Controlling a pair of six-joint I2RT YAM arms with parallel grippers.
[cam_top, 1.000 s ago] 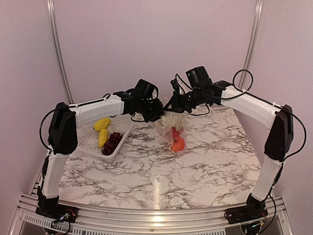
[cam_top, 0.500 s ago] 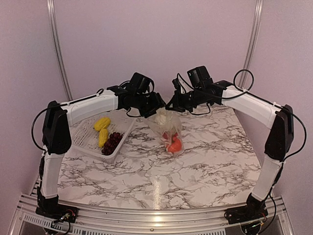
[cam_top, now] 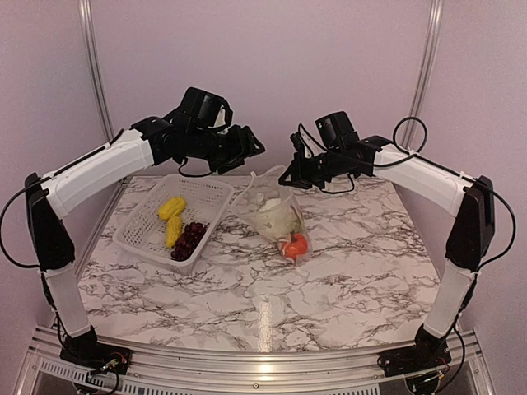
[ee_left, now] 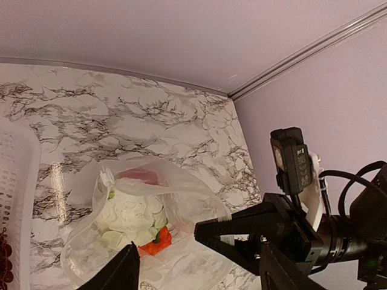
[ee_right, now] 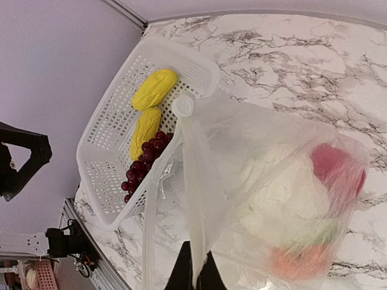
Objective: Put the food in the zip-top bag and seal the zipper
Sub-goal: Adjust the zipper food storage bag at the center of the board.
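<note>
Soft, even light, faint glare streak on the table (cam_top: 263,314), views sharp.

Orange fruit (ee_right: 295,261) blurred (inside bag (ee_right: 242,133))

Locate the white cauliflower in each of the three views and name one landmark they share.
Top external: the cauliflower sits mid-table, inside the zip-top bag.
Left wrist: the cauliflower is at lower left, in the bag.
Right wrist: the cauliflower is at lower right, seen through the bag.
Shared landmark: the white basket lies to the cauliflower's left in every view.
</note>
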